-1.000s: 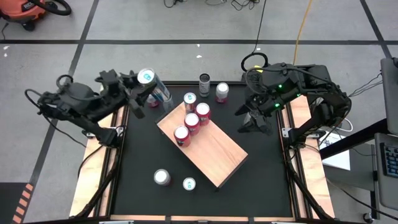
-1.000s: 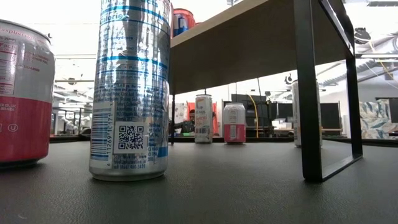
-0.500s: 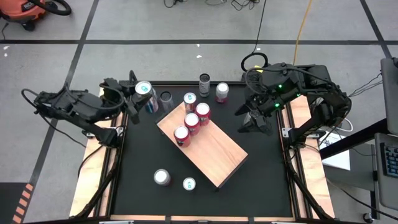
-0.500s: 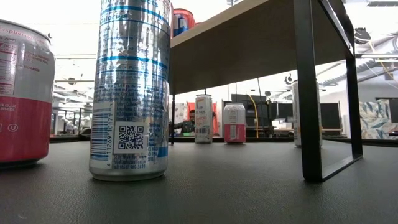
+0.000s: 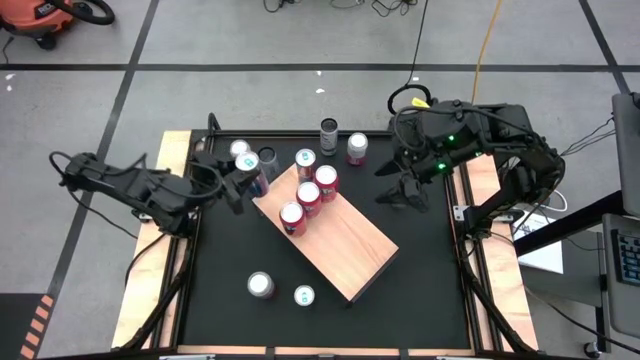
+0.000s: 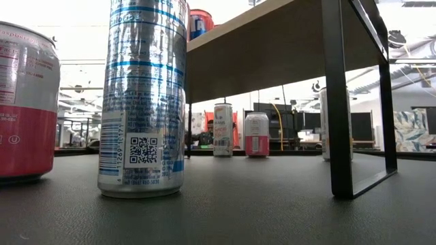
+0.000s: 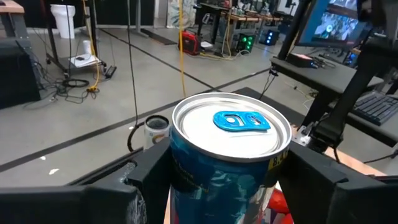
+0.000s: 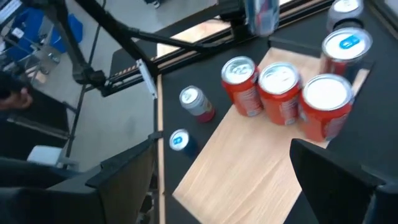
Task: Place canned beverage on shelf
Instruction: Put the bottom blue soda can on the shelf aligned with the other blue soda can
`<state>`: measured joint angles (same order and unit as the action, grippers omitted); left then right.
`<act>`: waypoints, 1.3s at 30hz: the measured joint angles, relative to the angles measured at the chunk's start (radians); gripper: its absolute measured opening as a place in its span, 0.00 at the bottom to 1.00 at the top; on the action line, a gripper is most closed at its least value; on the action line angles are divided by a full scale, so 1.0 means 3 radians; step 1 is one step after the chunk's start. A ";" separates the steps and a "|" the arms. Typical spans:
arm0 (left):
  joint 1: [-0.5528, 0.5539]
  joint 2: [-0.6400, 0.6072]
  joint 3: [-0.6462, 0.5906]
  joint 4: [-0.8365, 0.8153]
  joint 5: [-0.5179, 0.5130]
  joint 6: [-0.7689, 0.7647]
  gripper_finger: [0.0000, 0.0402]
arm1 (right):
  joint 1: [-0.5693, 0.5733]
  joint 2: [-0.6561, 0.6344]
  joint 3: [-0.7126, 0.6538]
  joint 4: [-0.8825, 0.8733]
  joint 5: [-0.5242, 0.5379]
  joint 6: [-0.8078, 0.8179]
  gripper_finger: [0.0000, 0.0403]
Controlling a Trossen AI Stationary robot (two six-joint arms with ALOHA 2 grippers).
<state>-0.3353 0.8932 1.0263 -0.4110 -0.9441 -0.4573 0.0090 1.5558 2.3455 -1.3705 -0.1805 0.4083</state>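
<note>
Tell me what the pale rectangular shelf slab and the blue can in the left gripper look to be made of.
Pale rectangular shelf slab: apparently natural wood, matte, with visible grain; dark legs show in the low view, probably metal. Blue can in the left gripper: likely aluminium, with a bright brushed lid, blue pull tab and glossy printed wall.

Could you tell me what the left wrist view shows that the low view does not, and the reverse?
Only the left wrist view shows the left end effector shut on a blue can with a blue pull tab, its fingers pressing on both sides, and the room floor with cables beyond.

Only the low view shows the shelf from beneath, standing on a black leg, a tall silver can with a QR code, and a red-bottomed can beside it on the table.

Both show at least one small can far off; the low view does not show the right end effector.
</note>
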 joint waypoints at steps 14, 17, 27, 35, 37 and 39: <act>0.0168 0.0333 -0.0418 0.0340 0.0018 0.0158 0.60 | -0.0004 0.0033 -0.0003 0.0041 0.0269 0.0113 0.87; 0.0304 0.0228 -0.0556 0.0610 0.0171 0.0349 0.60 | -0.0003 0.0042 -0.0003 0.0041 0.0267 0.0202 0.87; 0.0929 0.0037 -0.0995 0.1477 0.1201 0.0764 0.60 | -0.0003 0.0046 -0.0003 0.0040 0.0267 0.0272 0.87; 0.0992 0.0130 -0.1046 0.1646 0.1224 0.0761 0.60 | -0.0003 0.0046 -0.0003 0.0040 0.0267 0.0321 0.87; 0.0991 0.0166 -0.1046 0.1648 0.1224 0.0758 0.60 | -0.0003 0.0046 -0.0003 0.0040 0.0267 0.0321 0.87; 0.0991 0.0210 -0.1046 0.1641 0.1225 0.0722 0.60 | -0.0003 0.0046 -0.0003 0.0040 0.0270 0.0319 0.87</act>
<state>-0.0380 0.9562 0.7124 0.0814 -0.5766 -0.2406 0.0082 1.5696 2.3447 -1.3586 -0.0995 0.5041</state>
